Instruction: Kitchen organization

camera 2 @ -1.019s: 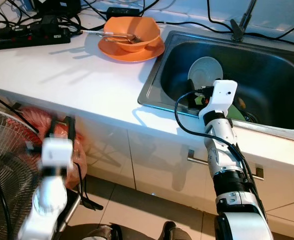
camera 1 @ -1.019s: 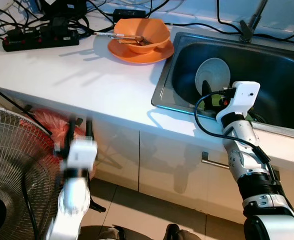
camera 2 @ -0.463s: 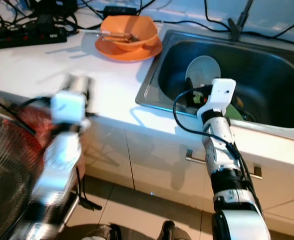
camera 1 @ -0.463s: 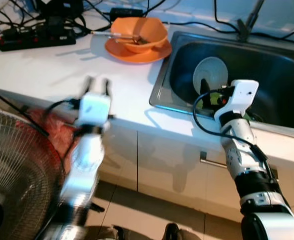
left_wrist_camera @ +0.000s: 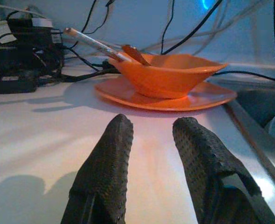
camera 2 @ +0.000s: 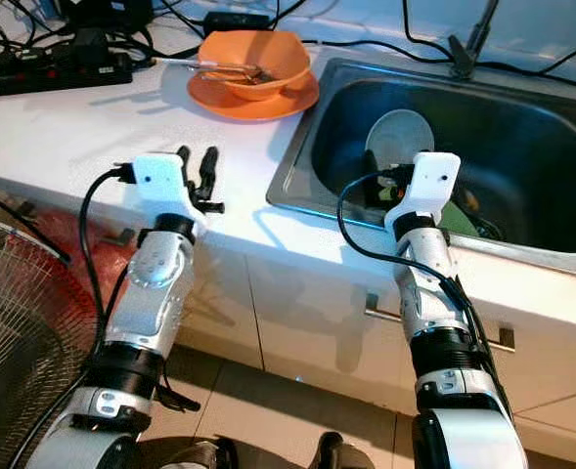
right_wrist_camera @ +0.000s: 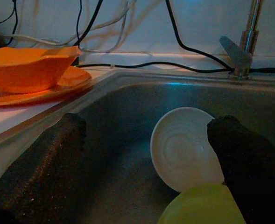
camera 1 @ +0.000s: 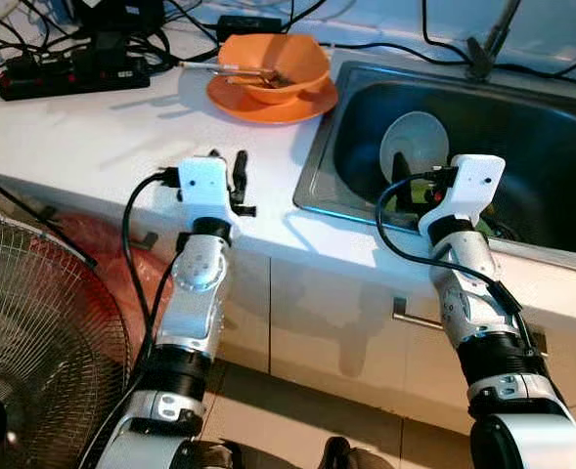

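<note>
Care over the approach matters: left pincer (camera 1: 227, 162), slightly parted and empty, hovers over the white desk (camera 1: 121, 137) short of the orange bowl (camera 1: 273, 66) on its orange plate (camera 1: 312, 101), so it should widen first. Right pincer (right_wrist_camera: 146, 154), spread wide and empty, sits at the sink (camera 1: 561, 147) rim facing the white bowl (camera 1: 415, 145).

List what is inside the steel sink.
In the stainless steel sink, a round white dish leans on its edge, with a yellow-green item beside it. The right gripper and its wrist block whatever lies on the sink floor behind them.
</note>
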Motion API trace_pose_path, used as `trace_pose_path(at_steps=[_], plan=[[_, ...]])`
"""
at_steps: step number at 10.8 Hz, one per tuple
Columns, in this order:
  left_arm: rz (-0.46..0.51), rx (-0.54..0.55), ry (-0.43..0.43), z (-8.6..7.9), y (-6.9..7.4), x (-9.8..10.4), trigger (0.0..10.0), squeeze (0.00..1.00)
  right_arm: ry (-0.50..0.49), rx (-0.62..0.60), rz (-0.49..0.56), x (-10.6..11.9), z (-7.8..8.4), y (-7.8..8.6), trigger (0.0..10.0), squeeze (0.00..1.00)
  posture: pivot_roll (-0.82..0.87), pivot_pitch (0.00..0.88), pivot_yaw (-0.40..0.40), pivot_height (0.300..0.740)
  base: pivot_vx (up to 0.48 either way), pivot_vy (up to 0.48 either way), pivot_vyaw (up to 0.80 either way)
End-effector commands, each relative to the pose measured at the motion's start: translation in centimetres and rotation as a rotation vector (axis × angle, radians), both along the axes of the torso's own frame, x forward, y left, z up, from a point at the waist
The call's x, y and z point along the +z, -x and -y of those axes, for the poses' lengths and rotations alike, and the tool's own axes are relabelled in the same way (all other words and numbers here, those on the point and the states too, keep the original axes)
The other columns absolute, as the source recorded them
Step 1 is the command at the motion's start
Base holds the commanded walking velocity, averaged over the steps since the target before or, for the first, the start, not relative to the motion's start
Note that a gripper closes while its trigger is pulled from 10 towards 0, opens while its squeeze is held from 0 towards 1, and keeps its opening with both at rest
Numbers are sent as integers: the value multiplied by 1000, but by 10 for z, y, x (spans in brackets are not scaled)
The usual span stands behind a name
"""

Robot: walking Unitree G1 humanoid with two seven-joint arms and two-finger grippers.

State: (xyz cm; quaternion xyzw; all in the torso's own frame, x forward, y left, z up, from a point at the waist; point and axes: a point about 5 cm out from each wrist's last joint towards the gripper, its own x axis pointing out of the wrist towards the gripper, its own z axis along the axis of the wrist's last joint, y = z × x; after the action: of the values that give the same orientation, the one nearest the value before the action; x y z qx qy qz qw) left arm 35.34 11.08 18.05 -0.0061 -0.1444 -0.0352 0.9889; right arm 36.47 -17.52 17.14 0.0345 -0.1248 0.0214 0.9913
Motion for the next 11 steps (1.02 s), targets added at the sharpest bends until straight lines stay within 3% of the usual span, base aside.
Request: trace_pose_path(at_steps=[1, 11], plan=[[14, -8, 4, 1, -1, 3, 10000, 0, -2, -10, -36, -10, 1, 1, 10000, 0, 46, 133, 21, 740, 0, 0, 0], [32, 19, -23, -4, -2, 1, 10000, 0, 8, 48, -29, -12, -12, 3, 10000, 0, 48, 145, 11, 740, 0, 0, 0]])
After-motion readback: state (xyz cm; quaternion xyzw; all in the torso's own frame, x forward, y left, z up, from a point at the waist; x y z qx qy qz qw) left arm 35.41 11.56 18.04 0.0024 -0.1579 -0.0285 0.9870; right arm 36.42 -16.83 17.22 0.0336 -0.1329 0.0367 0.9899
